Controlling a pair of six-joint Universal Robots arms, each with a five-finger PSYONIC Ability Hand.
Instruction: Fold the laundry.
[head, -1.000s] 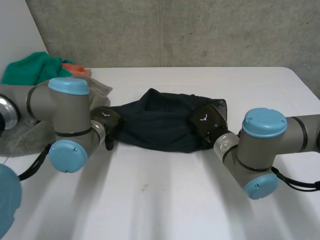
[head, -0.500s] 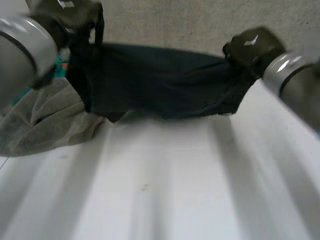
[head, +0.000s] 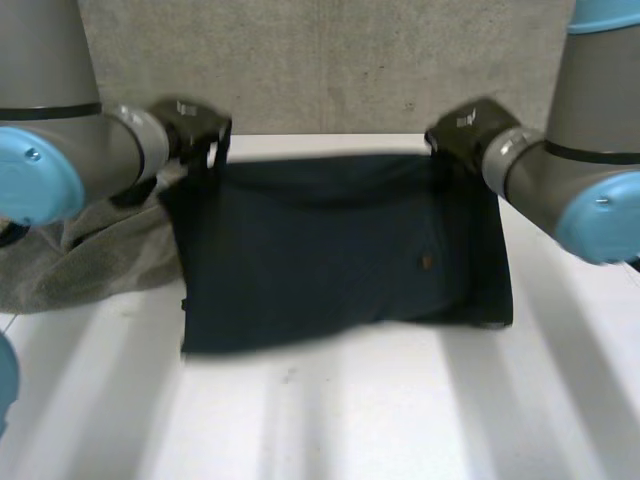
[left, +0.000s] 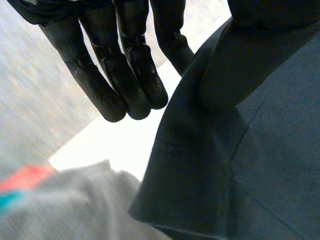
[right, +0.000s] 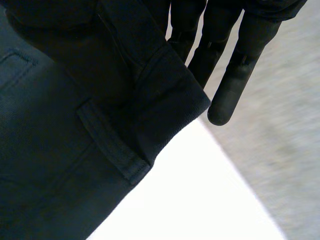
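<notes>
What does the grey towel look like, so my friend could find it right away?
Start at the white table and go to its side by the robot's left arm. There, beside the dark cloth that the left hand and right hand hold up, lies the grey towel. It is pale and crumpled; the dark cloth is navy and spread wide.

Back wall (head: 300, 60): bare grey concrete, mottled, with one vertical seam (head: 322, 50) near the middle of the head view and a small pit (head: 408, 105) some way to its right. White matte surface (head: 400, 420) runs back to the wall. One small dark speck (head: 289, 376) on its near part. Light is soft. Wrist views: surface edge against blurred grey, can't tell wall or floor.
</notes>
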